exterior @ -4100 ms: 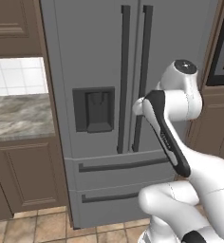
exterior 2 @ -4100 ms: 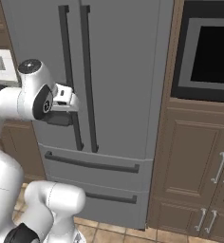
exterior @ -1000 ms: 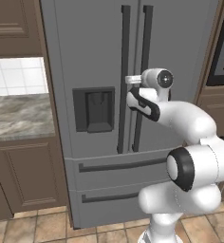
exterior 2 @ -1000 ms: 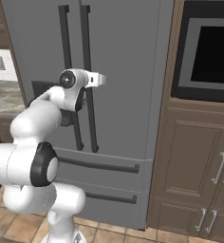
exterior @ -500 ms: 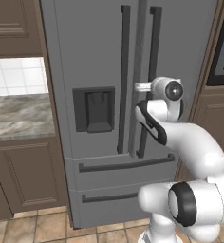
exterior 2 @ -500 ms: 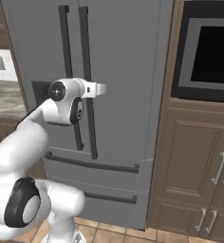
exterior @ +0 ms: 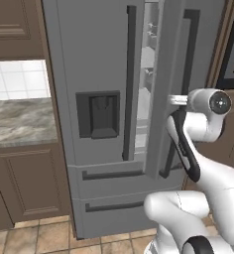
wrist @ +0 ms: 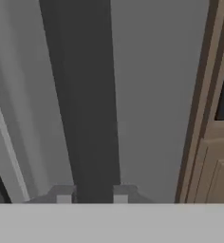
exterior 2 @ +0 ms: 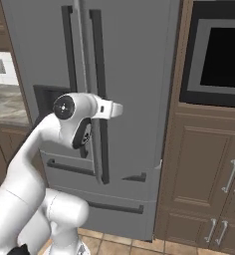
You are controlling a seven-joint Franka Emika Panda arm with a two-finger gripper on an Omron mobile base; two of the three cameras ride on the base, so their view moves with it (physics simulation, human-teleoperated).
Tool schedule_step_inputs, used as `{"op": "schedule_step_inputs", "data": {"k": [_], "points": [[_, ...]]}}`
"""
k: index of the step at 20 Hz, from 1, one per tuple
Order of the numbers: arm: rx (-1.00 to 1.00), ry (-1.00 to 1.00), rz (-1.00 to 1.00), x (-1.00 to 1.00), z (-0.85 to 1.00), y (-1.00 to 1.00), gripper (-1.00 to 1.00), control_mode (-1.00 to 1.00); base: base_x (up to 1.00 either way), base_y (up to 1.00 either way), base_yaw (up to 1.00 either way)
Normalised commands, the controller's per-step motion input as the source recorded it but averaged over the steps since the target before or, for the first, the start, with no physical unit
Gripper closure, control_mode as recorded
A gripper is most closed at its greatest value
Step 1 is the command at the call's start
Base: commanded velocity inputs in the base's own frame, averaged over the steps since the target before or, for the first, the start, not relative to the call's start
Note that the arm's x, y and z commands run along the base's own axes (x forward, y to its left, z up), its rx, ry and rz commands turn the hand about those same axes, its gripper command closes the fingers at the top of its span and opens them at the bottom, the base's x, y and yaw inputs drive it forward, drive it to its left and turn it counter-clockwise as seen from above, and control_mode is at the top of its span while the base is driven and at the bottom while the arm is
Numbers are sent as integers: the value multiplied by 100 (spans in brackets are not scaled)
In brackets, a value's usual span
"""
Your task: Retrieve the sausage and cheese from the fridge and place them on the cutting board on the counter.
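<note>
Fridge (exterior: pixel 99 59): tall, grey, two upper doors, dispenser recess (exterior: pixel 98 115) at 9 o'clock of the centre seam, two drawers below. Right-hand door (exterior 2: pixel 134 74) swung slightly ajar, with a narrow gap at the seam showing pale shelves (exterior: pixel 145 74) inside; contents too small and blurred to tell, so sausage and cheese presumably behind the doors, unconfirmed. Door handle (wrist: pixel 88 95): long, dark, vertical, running from 12 to 6 o'clock in the hand view. Gripper (wrist: pixel 89 193): clamped tight on that handle, one fingertip (wrist: pixel 63 195) either side of the bar, so held for pulling the door outward on its hinge. Arm (exterior: pixel 188 149) bent back toward the base, wrist level with mid-handle, probably for leverage in the swing. Counter (exterior: pixel 20 121): marbled stone, at 9 o'clock of the fridge, brown cabinet beneath. Built-in oven (exterior 2: pixel 214 52) and wooden cabinets (exterior 2: pixel 199 164) at 3 o'clock. Judged stage: door opening under way, retrieval not yet begun; gap too narrow for reaching in.
</note>
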Motion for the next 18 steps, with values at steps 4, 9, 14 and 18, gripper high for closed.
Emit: {"op": "schedule_step_inputs", "data": {"k": [4,9,14,18], "points": [[11,23,0,-42,-21,-100,100,-100,0,0,0],[14,14,0,-33,-44,-100,100,-100,0,0,0],[2,1,0,-14,-36,-17,-100,-100,0,0,0],[-4,0,0,-97,16,28,-100,-100,0,0,0]]}}
